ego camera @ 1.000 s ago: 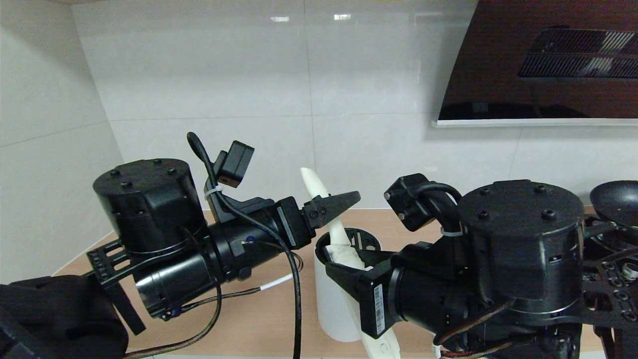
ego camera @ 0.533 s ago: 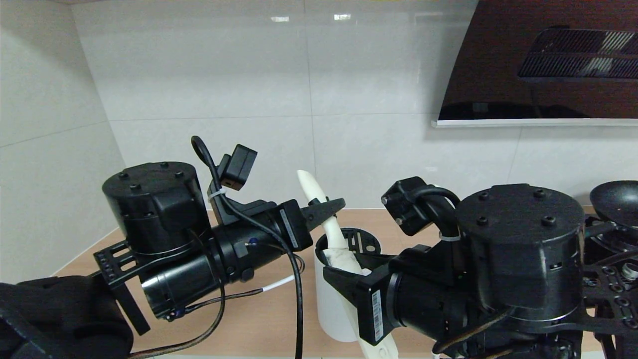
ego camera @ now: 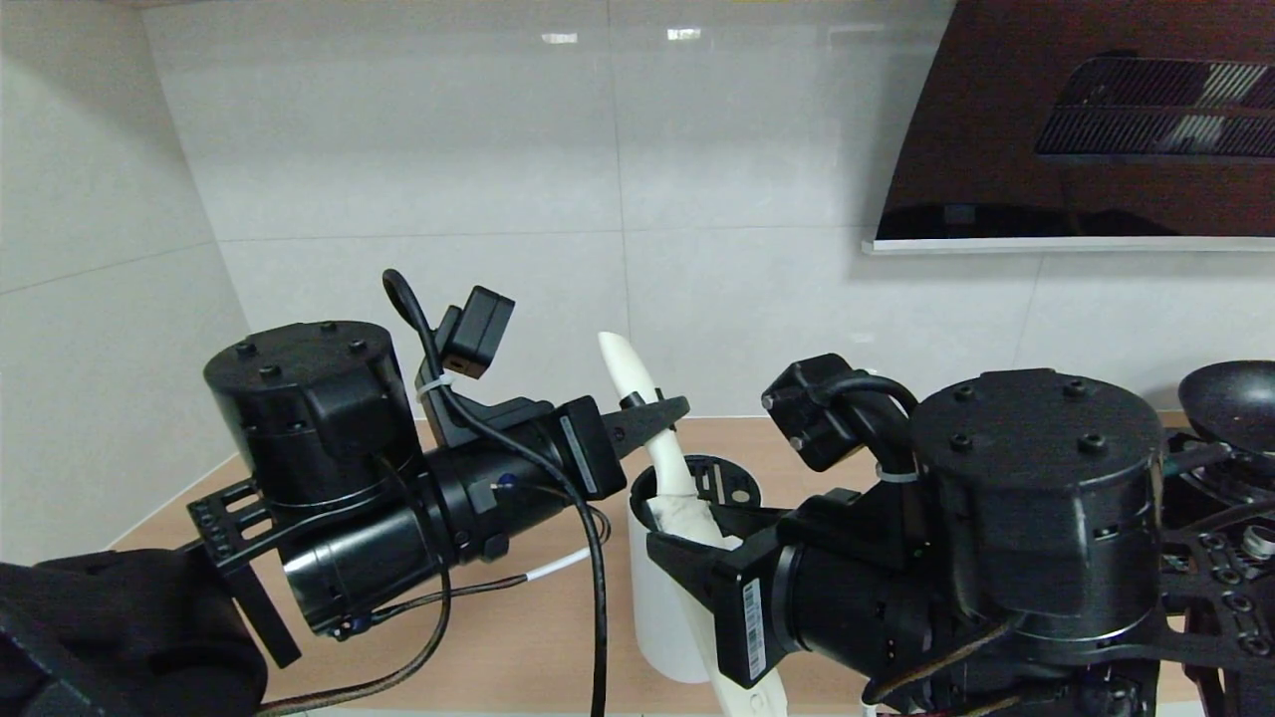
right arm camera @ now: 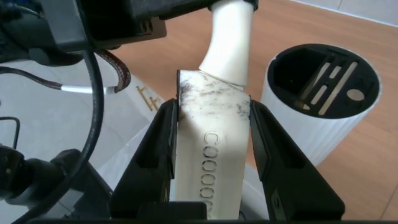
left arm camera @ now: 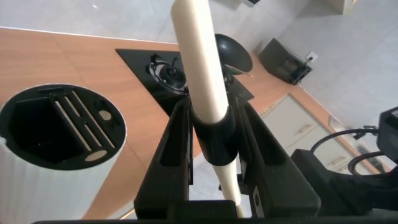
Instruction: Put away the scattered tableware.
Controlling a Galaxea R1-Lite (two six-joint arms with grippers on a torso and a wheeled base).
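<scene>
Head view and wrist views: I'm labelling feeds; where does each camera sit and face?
Head: on the robot's head, facing forward and down at counter and tiled wall; both arms show, left gripper and right gripper clamping the white spatula.
Left wrist: along its own fingers, past the handle toward the stove.
Right wrist: along its own fingers, onto the blade.
All share the white holder.

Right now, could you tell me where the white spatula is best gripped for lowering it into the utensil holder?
Probably its slim round handle, from the side, as the left end effector does: the white spatula stands tilted by the utensil holder, handle end up. The right end effector clamps the wider flat part.
</scene>
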